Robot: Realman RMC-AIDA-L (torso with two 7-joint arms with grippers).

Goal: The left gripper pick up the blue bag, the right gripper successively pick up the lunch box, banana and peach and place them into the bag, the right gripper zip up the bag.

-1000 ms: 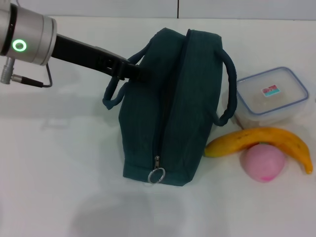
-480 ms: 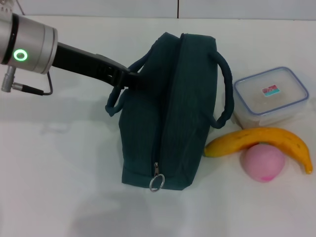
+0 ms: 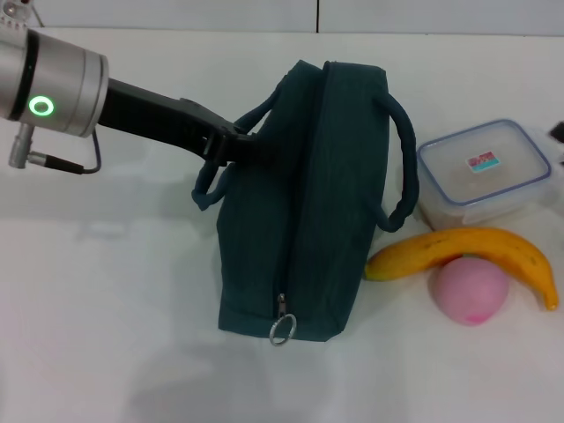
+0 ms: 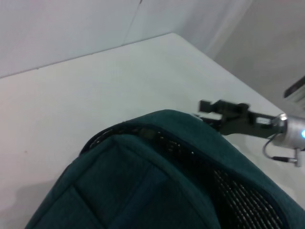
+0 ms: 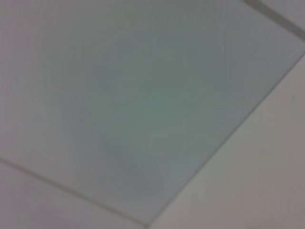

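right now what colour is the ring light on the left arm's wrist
Green, glowing on the silver wrist behind the left gripper; the head view shows it best.

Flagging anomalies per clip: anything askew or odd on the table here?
Nothing odd: the banana lies flat on the table, curved around behind the peach. The blue bag is unzipped; the left gripper is at its handle.

The blue bag [image 4: 157, 186] fills the near part of the view, its dark teal fabric rising over a white table [image 4: 71, 105]. Beyond its upper edge a black arm with a silver wrist reaches in, probably the right gripper [image 4: 206, 105]; its fingers are unclear.
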